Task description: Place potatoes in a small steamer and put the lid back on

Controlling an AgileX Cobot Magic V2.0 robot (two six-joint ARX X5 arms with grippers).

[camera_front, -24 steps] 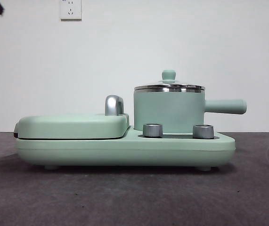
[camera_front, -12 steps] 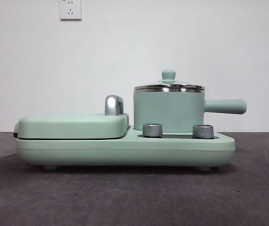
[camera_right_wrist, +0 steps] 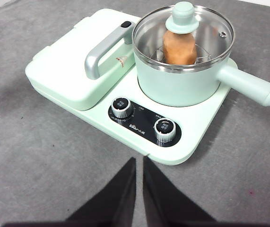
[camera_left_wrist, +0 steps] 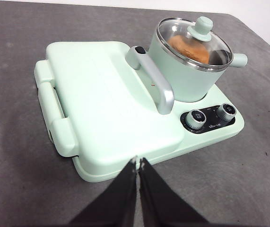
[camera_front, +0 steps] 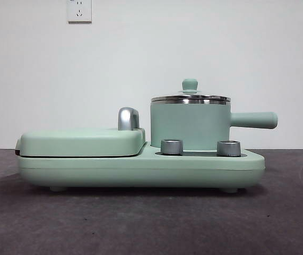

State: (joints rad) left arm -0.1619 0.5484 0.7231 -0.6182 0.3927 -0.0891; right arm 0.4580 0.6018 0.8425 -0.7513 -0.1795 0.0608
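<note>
The small steamer (camera_front: 189, 126) (camera_left_wrist: 184, 71) (camera_right_wrist: 182, 80) is a mint-green pot with a side handle, standing on the green cooker base. The glass lid (camera_front: 190, 97) (camera_left_wrist: 195, 41) (camera_right_wrist: 184, 38) with its green knob rests on the pot's rim. Through the glass I see the orange-brown potato (camera_left_wrist: 188, 48) (camera_right_wrist: 179, 47) inside the pot. My left gripper (camera_left_wrist: 137, 162) hovers shut, short of the near edge of the flat griddle, holding nothing. My right gripper (camera_right_wrist: 139, 161) is shut too, held back from the base's front edge near the dials. Neither arm shows in the front view.
The green cooker base (camera_front: 140, 167) carries a closed griddle cover (camera_front: 82, 142) (camera_left_wrist: 101, 94) with a steel handle (camera_front: 128, 118) (camera_right_wrist: 104, 49) and two dials (camera_front: 172, 146) (camera_front: 228, 148). Grey tabletop (camera_front: 140, 223) surrounds the base. A white wall with sockets (camera_front: 79, 9) stands behind.
A black arm tip at the top left corner of the front view one second ago has left the picture. The pot, lid and cooker have not moved.
</note>
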